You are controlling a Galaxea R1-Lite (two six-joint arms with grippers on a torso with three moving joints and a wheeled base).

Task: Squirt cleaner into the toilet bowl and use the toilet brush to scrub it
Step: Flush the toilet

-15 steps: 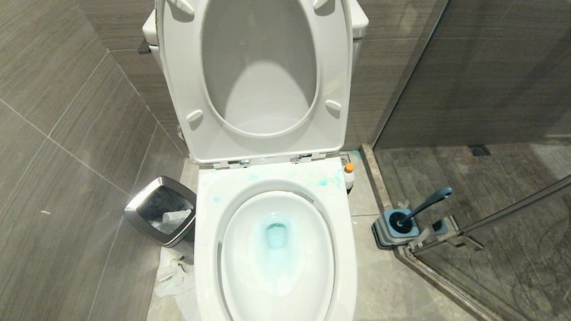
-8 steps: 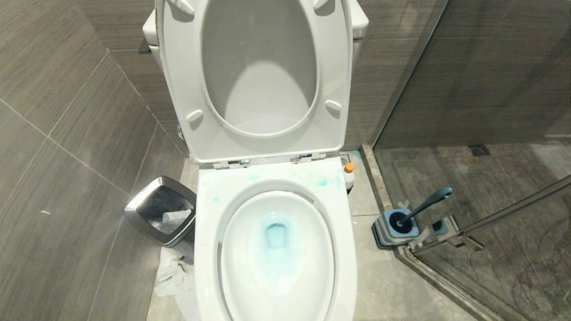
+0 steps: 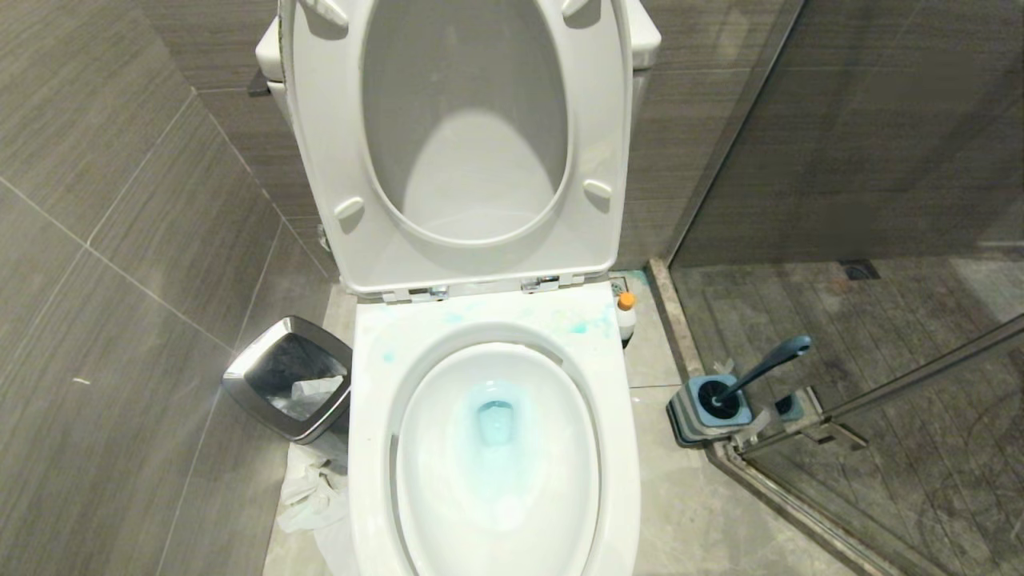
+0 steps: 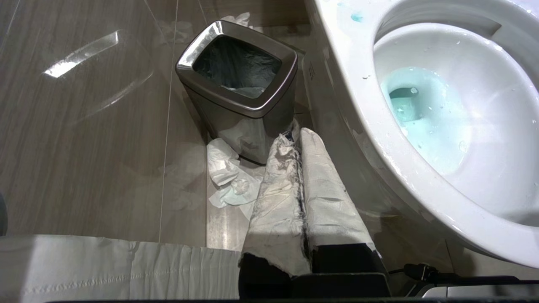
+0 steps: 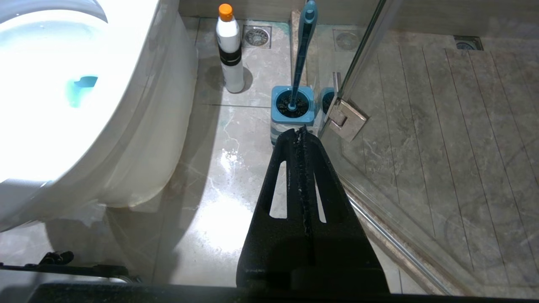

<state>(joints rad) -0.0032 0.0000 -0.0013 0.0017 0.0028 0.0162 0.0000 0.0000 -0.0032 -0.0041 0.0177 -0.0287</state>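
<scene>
One white toilet bowl (image 3: 376,448), lid up, teal-blue water

Toilet bowl (image 3: 376,448) runs off the head view at 6 o'clock, near rim unseen; lid top clipped at 12. Cleaner (image 3: 626,317) at 1 o'clock of the basin, lower body hidden behind the bowl's edge, label unreadable. Toilet brush (image 3: 764,366) head sunk in its holder (image 3: 686,416), bristles hidden. Bin (image 3: 264,364) contents unclear. Neither gripper shows in the head view. Crumpled paper (image 3: 308,496) partly tucked behind the bowl.
</scene>
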